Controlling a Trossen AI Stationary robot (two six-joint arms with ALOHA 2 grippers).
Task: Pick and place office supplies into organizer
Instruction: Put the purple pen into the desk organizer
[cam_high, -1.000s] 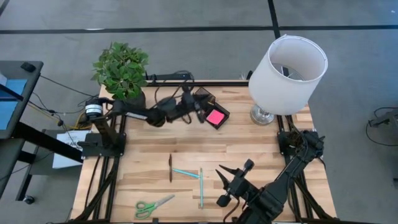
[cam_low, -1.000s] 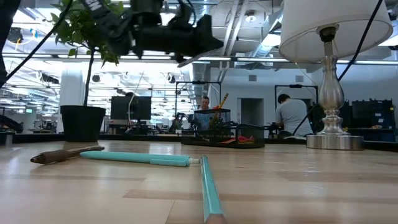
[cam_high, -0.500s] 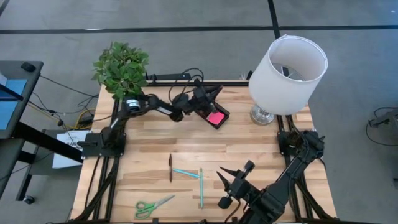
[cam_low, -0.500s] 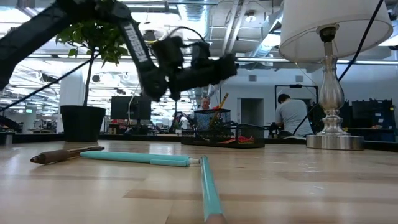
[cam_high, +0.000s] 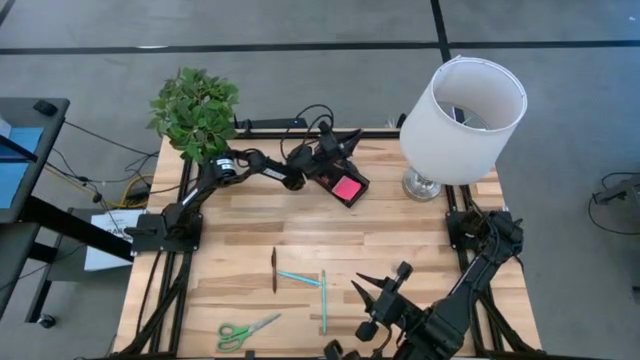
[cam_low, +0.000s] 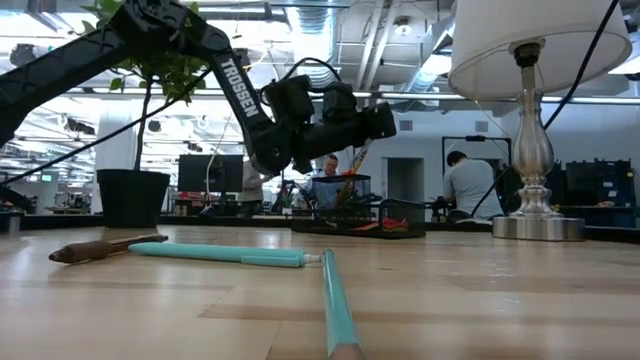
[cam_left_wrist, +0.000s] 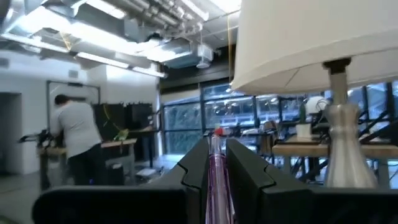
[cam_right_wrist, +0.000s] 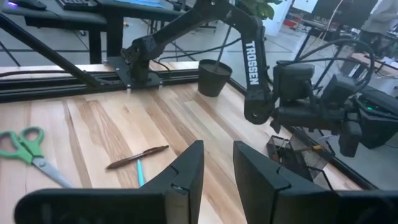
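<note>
The left gripper (cam_high: 345, 150) reaches across the far side of the light wooden table (cam_high: 230, 250) and hangs above the small black wire-mesh organizer (cam_high: 340, 178). Its two dark fingers (cam_left_wrist: 198, 171) are clenched on a slim translucent pink-purple pen with a red tip (cam_left_wrist: 216, 165), which stands straight between them in the left wrist view. From above, the gripper sits over the organizer's taller section at the back edge, beside the low tray that carries a bright pink square sticky-note pad (cam_high: 347, 188). In the low view the organizer (cam_low: 352, 205) shows as a mesh cup with a yellow pencil (cam_low: 357, 160) leaning out of it and something red lying in the tray.

Still loose on the near half of the table are a dark brown pen (cam_high: 274, 270), a short teal pen (cam_high: 298, 279) and a longer teal pen (cam_high: 323, 300) (the two teal ones almost meet at a corner), with green-handled scissors (cam_high: 245, 331) near the front edge, well apart from the organizer.

The right gripper (cam_high: 375, 300) waits raised near the table's front edge, its fingers (cam_right_wrist: 186, 171) released a little and holding nothing. A white-shaded lamp on a silver base (cam_high: 462, 118) stands to the right of the organizer, and a leafy potted plant (cam_high: 197, 112) fills the far left corner.
</note>
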